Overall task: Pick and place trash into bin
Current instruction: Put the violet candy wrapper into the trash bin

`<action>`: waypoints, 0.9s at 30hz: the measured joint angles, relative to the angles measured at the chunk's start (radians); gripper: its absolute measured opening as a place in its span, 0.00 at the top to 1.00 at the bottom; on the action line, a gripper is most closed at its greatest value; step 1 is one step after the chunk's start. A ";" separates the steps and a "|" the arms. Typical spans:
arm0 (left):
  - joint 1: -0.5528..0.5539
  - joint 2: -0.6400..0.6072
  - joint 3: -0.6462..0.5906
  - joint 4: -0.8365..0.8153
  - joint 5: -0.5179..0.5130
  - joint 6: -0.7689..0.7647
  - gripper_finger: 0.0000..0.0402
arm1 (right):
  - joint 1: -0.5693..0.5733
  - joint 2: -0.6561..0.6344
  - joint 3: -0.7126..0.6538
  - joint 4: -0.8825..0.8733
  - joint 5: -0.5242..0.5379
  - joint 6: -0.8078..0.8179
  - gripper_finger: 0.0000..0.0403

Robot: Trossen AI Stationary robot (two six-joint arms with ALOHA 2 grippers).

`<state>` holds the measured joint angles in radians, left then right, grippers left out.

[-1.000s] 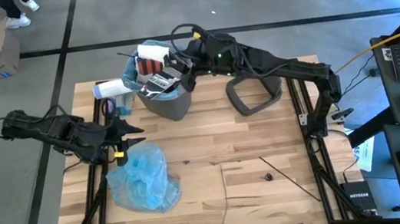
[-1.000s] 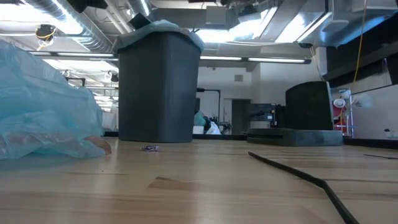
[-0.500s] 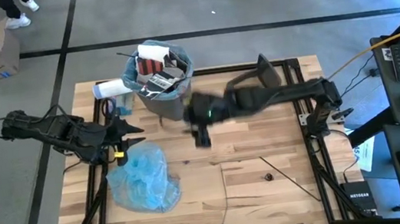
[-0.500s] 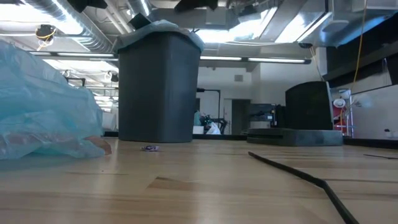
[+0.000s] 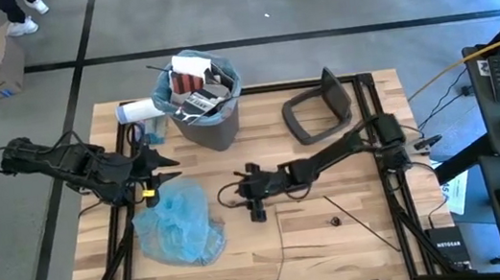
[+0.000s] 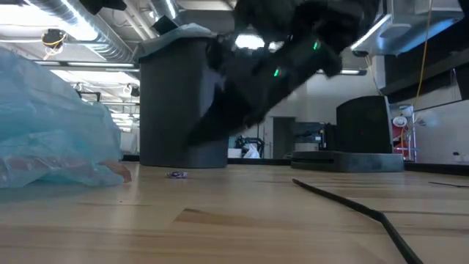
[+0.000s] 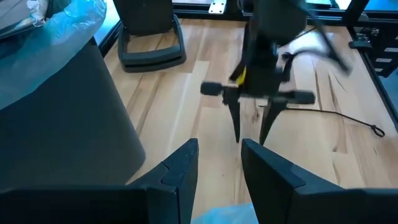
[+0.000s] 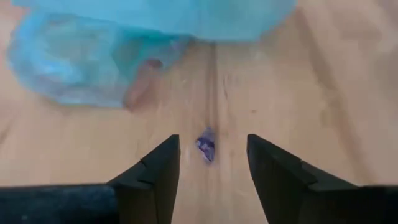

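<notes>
The desk [image 5: 341, 244] is mostly cleared. Upper centre of the high view, the bin [image 5: 199, 103] stands packed to the rim with trash; its lid [image 5: 316, 112] lies to its right. A crumpled blue bag [image 5: 180, 225] sits lower left, thin dark sticks [image 5: 362, 222] lower right. By my judgement only small pieces remain. The right end effector [image 8: 208, 158], open and empty, hangs over a tiny purple scrap [image 8: 205, 145]. The left end effector [image 7: 217, 165], open and empty, waits at left.
</notes>
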<state>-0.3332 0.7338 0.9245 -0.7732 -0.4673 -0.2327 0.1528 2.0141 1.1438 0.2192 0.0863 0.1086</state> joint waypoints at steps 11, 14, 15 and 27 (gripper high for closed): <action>0.000 0.001 0.000 -0.002 0.000 -0.003 0.71 | -0.002 0.185 0.055 0.129 0.009 0.045 0.57; 0.000 0.001 0.000 -0.002 0.000 -0.003 0.71 | -0.002 0.191 0.078 0.094 0.010 0.041 0.63; 0.000 0.001 0.000 -0.002 0.000 -0.003 0.71 | -0.002 0.191 0.082 0.086 0.010 0.037 0.67; 0.000 0.001 0.000 -0.003 0.000 -0.003 0.71 | -0.022 0.095 0.267 -0.399 0.058 -0.098 0.95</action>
<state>-0.3334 0.7349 0.9241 -0.7765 -0.4675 -0.2356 0.1306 2.1088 1.4112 -0.1798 0.1448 0.0102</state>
